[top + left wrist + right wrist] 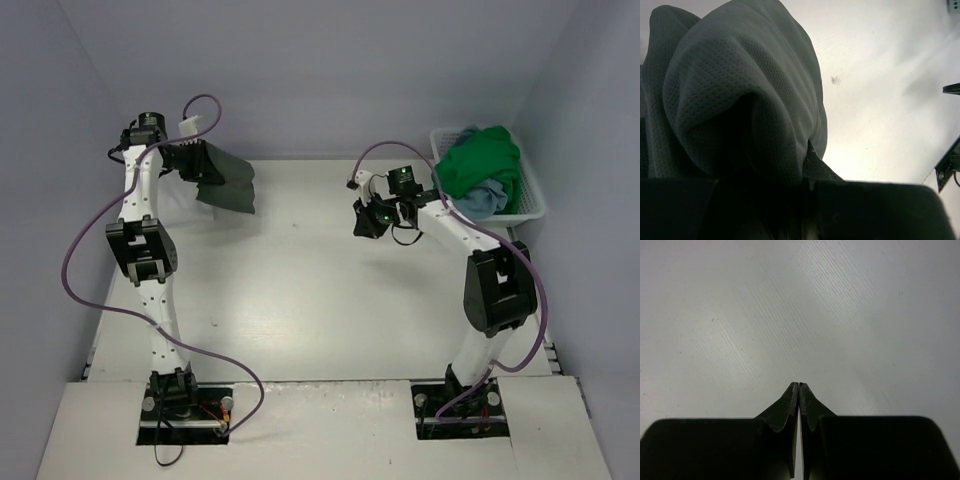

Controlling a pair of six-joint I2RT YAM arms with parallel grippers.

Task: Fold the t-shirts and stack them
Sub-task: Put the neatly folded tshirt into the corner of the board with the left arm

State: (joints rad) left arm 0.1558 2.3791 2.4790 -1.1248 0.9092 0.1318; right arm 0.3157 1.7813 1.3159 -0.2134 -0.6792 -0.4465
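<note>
The left fingers (193, 160), at the far left of the white bench (300, 300), are pinched almost together on a dark olive-grey mesh t-shirt (228, 186). It hangs bunched from them, and whether its lower edge touches the bench cannot be told. In the left wrist view its folds crowd the left half of the frame.

The right fingers (796, 395) are pressed fully together with nothing between them, over bare bench right of centre.

At the far right, a white slatted plastic basket (530, 205) holds a bright green t-shirt (482, 160) heaped over a dusty light blue t-shirt (482, 200).
</note>
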